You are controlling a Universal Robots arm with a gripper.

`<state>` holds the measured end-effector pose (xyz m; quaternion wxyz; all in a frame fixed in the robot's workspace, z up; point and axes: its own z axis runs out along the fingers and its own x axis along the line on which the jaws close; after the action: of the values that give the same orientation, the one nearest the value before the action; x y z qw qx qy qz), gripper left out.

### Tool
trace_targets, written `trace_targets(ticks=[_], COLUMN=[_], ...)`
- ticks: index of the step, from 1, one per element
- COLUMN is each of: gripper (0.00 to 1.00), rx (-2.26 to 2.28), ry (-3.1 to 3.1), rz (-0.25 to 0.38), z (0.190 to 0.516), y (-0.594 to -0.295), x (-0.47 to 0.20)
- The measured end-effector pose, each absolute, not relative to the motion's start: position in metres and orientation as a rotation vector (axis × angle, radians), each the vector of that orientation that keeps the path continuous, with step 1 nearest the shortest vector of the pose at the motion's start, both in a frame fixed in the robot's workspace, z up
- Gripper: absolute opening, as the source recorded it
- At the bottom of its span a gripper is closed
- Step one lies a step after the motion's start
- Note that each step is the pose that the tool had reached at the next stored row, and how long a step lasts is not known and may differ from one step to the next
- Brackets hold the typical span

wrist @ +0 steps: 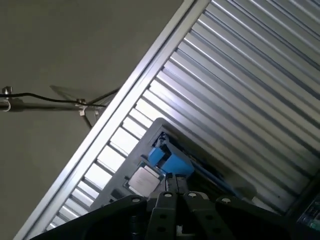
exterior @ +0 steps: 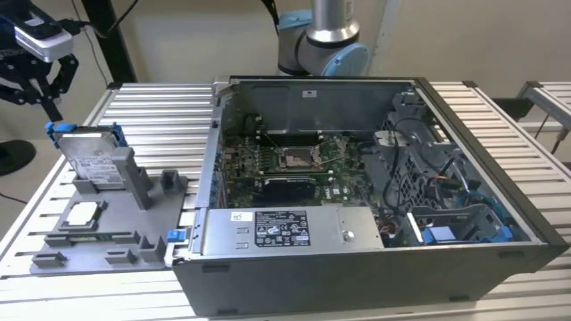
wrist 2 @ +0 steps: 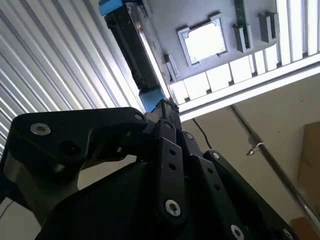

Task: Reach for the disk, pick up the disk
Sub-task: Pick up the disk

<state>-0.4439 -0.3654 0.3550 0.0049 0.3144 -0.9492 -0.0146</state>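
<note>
The disk [exterior: 89, 155] stands upright on its edge in a grey fixture [exterior: 107, 234] at the exterior view's left, silver-grey with a white label and a blue bracket around it. My gripper [exterior: 37, 99] hangs just above and slightly behind its top edge, closed, with nothing between the fingers. In the second wrist view the disk [wrist 2: 134, 46] appears edge-on beyond the black finger linkage. In the first wrist view the disk's blue bracket [wrist: 171, 161] sits just past the fingers.
An open computer case [exterior: 357, 200] takes up the middle and right of the slatted table [exterior: 156, 114], with a blue bay [exterior: 457, 232] inside. A small square chip [exterior: 82, 214] lies on the fixture. The arm's base [exterior: 323, 48] stands behind the case.
</note>
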Motion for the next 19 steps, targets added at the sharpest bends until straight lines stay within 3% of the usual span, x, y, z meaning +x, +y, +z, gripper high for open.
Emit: trace_targets(ticks=[19], gripper=[0.0], rx=[1.386], ry=[-2.806], rz=[-0.03], z=[0.355], y=[-0.3655], x=[-0.4439])
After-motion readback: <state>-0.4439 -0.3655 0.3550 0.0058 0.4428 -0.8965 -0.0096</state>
